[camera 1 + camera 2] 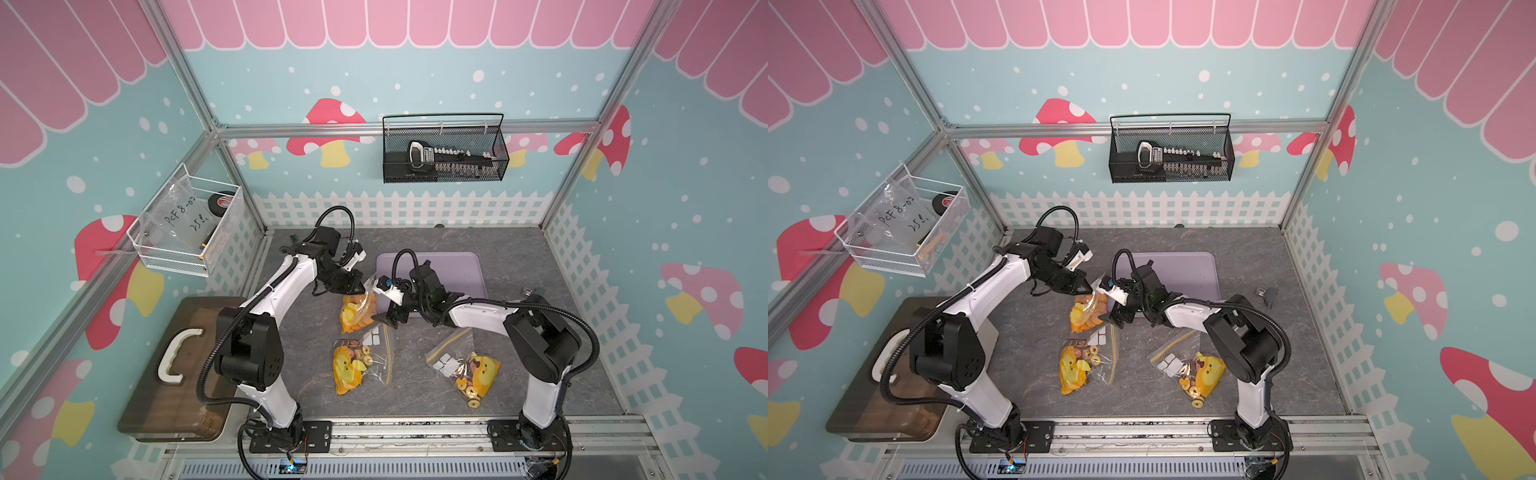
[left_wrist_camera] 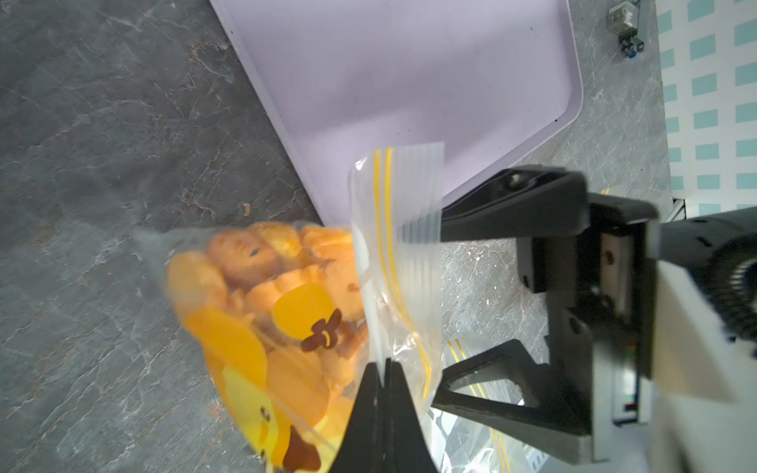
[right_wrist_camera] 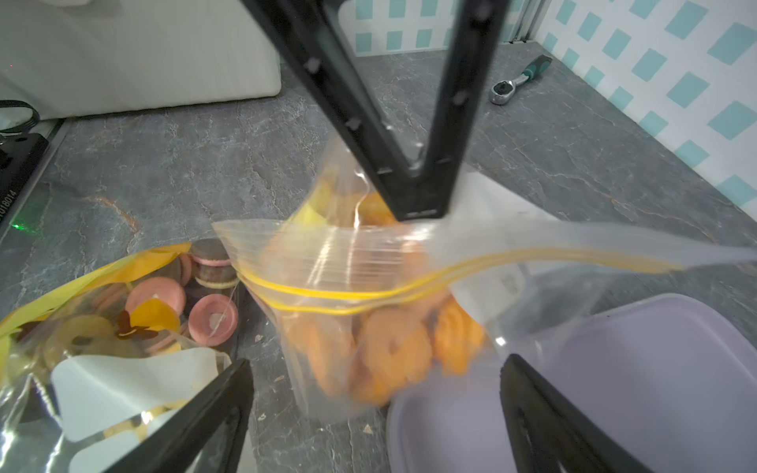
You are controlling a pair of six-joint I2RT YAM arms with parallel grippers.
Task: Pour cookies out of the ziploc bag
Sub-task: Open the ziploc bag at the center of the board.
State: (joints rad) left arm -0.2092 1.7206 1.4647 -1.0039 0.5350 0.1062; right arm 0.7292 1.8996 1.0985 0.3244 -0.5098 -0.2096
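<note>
1. Cookies point(image 2: 245, 266), small orange-golden toy biscuits, all sit inside the clear plastic ziploc bag point(image 2: 401, 229) with the double yellow zip line. None lies on the flat lavender plastic tray point(image 1: 457, 266), so pouring looks not yet begun.
2. In both top views the ziploc bag hangs upright at the tray's 8 o'clock corner, over the grey stone-patterned table point(image 1: 540, 270). Whether its seal is parted cannot be told.
3. Holding it is the left gripper point(image 2: 383, 368), jaws pressed together on the bag's top rim beside the zip line.
4. Facing it, the right gripper point(image 3: 375, 366) stands with jaws spread wide either side of the bag's free lip and grasps nothing.
5. Two more clear bags point(image 1: 359, 365) of mixed cookies lie flat on the table at the held bag's 6 and 4 o'clock, untouched.
6. Left to do, by this view: catch the free lip, open the mouth, and tip the bag over the tray.
</note>
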